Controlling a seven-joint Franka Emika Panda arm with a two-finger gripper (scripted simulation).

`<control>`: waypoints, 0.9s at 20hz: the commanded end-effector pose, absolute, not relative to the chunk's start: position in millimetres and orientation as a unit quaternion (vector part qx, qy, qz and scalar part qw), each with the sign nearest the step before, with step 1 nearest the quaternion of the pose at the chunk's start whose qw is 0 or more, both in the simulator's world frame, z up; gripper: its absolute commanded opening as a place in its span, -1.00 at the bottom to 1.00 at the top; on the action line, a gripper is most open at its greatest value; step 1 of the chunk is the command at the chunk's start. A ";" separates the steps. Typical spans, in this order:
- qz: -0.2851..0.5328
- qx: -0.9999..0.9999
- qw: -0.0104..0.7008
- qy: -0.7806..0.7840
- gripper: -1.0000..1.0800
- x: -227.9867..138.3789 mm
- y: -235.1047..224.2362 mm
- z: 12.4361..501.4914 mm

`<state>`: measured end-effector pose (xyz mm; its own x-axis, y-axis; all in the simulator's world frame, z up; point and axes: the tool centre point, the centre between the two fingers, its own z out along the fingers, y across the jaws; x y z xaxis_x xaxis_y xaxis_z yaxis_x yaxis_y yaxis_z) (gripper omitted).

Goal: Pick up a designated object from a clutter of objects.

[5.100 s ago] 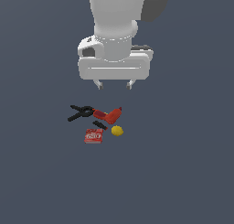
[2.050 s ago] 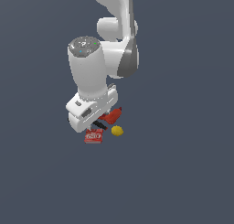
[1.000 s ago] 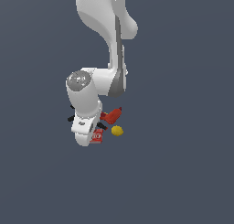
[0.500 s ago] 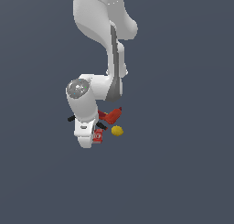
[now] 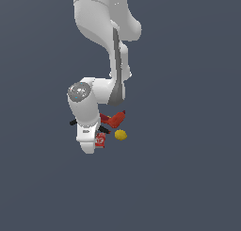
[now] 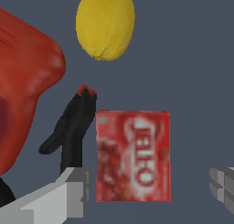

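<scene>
Gripper [image 6: 148, 191] wide open, fingers [image 6: 68, 193] straddling red Jell-O box [image 6: 133, 155], not touching. Box flat on surface [image 6: 196, 81], w/ black piece [image 6: 73, 127] just beside, lemon [image 6: 105, 23] and red drill [image 6: 25, 99] near.

Our arm [image 5: 106, 32] drops steeply from the top of the exterior view, folds at a joint, and ends in a white wrist housing [image 5: 85, 107] held low over the floor. There our hand points straight down. In the wrist view our gripper [image 6: 148, 191] stands spread wide, jaws well apart: one grey finger [image 6: 73, 191] sits at one side of the frame, the other finger [image 6: 224, 186] at the opposite edge, neither touching anything.
</scene>
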<state>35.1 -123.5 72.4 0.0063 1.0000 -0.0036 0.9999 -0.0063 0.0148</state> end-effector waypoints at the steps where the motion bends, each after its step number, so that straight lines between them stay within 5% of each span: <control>1: 0.003 0.709 0.005 0.705 0.92 34.0 -123.3 70.1; 17: 0.000 0.708 0.000 0.706 0.92 29.5 -122.4 15.6; 18: 0.000 0.708 0.000 0.706 -1.00 29.5 -122.4 15.6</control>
<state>38.4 -124.9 28.1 0.0030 1.0000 -0.0063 0.9997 -0.0029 0.0244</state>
